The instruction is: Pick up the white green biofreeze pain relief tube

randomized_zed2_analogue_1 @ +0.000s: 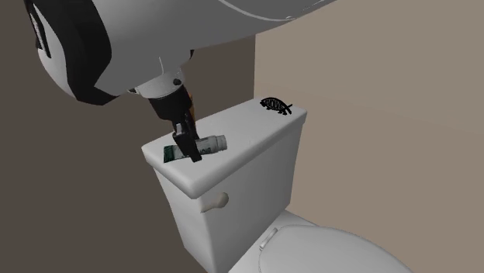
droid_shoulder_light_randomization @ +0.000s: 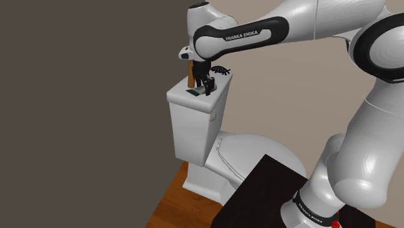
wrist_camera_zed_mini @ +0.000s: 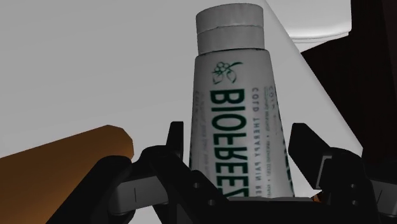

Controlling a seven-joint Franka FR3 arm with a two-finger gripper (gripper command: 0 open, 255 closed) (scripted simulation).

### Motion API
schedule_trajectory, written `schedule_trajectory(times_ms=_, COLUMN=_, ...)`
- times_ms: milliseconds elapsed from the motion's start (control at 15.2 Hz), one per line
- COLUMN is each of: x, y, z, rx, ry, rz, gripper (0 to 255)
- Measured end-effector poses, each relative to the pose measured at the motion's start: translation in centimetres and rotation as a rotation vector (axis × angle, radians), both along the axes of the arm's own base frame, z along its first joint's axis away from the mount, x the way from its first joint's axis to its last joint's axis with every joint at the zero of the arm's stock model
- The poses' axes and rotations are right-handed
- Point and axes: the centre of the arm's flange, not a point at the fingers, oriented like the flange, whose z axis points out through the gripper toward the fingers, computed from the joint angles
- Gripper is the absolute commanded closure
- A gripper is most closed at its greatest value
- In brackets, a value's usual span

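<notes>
End effector (wrist_camera_zed_mini: 239, 140) straddles tube (wrist_camera_zed_mini: 230, 83) on toilet tank (randomized_zed2_analogue_1: 240, 186), fingers (wrist_camera_zed_mini: 305, 153) seemingly clear

Arm (droid_shoulder_light_randomization: 353, 139): glossy white, built of thick rounded shells.
Joints (droid_shoulder_light_randomization: 375, 48): dark curved bands between the white shells.
Panel (droid_shoulder_light_randomization: 243, 35): long black inlay on the forearm, lettered "FRANKA EMIKA" in white.
Collar (droid_shoulder_light_randomization: 309, 208): black ring at the foot of the arm with white lettering too small to read; a red spot just below it.
Gripper (randomized_zed2_analogue_1: 189, 155): black with grey finger links, blocky and angular, matte, with small round holes in its body in the wrist view.
Stand (droid_shoulder_light_randomization: 259, 194): plain black box, flat top.
</notes>
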Motion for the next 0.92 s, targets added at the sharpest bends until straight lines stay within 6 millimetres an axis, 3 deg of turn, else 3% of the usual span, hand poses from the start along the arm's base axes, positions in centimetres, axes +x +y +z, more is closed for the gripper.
schedule_trajectory(times_ms=924, x=-0.1, y=-0.1, z=7.0, rx=0.0, ry=-0.001, rz=0.0, gripper=255)
